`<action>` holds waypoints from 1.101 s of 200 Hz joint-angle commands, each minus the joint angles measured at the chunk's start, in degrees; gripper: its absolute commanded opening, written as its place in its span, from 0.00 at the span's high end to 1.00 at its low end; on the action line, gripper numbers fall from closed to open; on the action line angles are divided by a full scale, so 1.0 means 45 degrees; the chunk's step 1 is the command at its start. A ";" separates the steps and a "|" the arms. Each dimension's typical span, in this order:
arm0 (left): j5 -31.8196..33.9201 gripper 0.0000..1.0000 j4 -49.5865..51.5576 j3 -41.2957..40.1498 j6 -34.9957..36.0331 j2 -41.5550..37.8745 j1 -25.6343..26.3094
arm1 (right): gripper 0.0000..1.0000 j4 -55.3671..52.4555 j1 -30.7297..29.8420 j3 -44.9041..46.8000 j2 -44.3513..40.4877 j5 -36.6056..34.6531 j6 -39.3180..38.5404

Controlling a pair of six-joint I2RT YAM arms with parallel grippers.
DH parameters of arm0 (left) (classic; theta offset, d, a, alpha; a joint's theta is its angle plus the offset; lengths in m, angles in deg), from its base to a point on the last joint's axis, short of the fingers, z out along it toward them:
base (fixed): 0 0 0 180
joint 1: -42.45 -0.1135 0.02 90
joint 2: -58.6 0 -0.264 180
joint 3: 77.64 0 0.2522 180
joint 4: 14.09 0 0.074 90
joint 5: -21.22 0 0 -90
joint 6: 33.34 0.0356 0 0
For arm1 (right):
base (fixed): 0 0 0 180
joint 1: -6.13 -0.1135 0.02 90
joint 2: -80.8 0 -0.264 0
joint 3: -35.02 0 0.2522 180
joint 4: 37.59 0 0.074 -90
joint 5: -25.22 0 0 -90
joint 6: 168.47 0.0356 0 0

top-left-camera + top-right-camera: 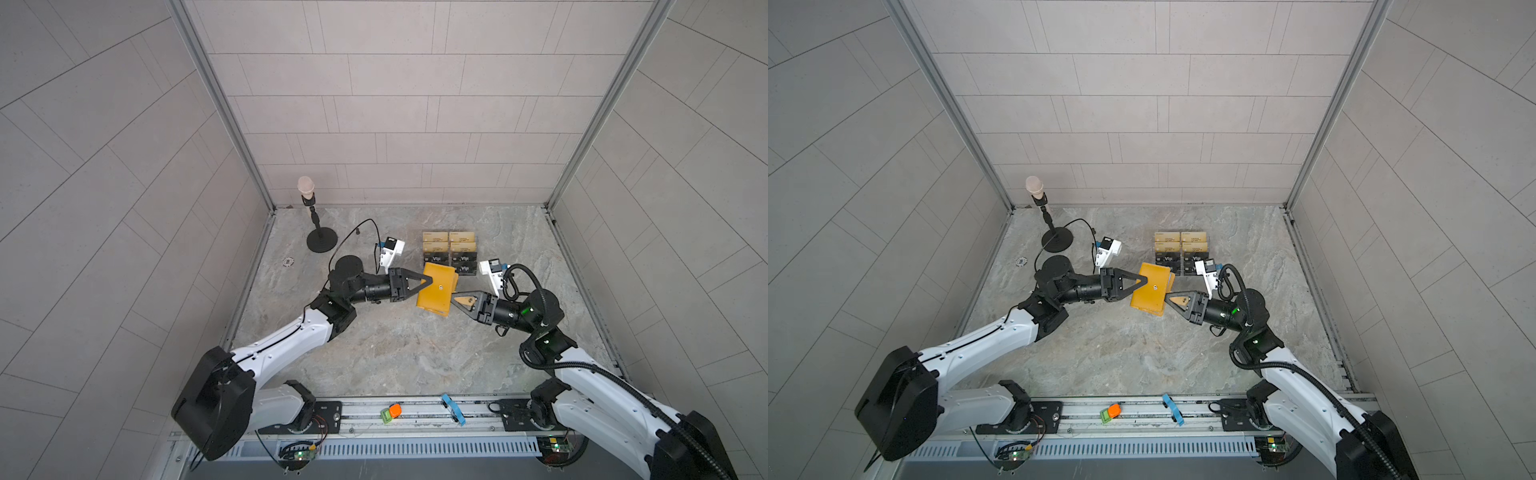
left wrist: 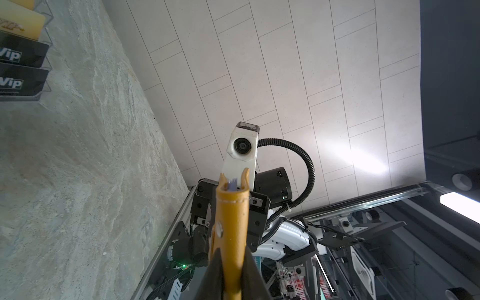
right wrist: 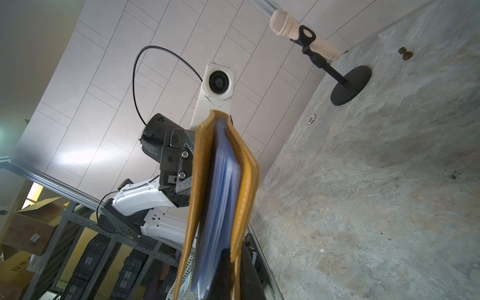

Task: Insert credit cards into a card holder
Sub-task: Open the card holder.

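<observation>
Right wrist: blue sleeves [image 3: 220,181] in card holder [image 3: 248,187] (unseen from top) | left gripper [image 1: 428,281], right gripper [image 1: 453,300] clamp it.

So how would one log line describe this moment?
left end effector: gripping card holder; right end effector: gripping it too; credit cards: in stand

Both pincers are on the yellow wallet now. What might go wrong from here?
1. The left pincer and right pincer grip the mustard-yellow leather-like wallet only at opposite edges; uneven pulling may make it slip out.
2. The right pincer seems to pinch one cover beside the greyish-blue plastic sleeves; they might crease.
3. The clear tiered card stand sits just beyond the wallet; a swing may knock it.
</observation>
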 commanded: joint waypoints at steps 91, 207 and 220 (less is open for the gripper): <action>0.9402 0.37 1.7650 0.7600 0.8403 -0.0548 0.1335 | 1.00 -0.3109 -0.0084 -0.1205 -0.0483 -0.1094 -0.1066; 1.7402 0.35 2.2623 1.3945 0.8747 0.4867 0.6752 | 1.00 -0.4942 -0.0183 -0.2790 0.0655 -0.1889 -0.1821; 1.7380 0.35 2.2681 1.4241 0.8925 0.5233 0.6809 | 1.00 -0.4923 -0.0219 -0.2814 0.0642 -0.1885 -0.1816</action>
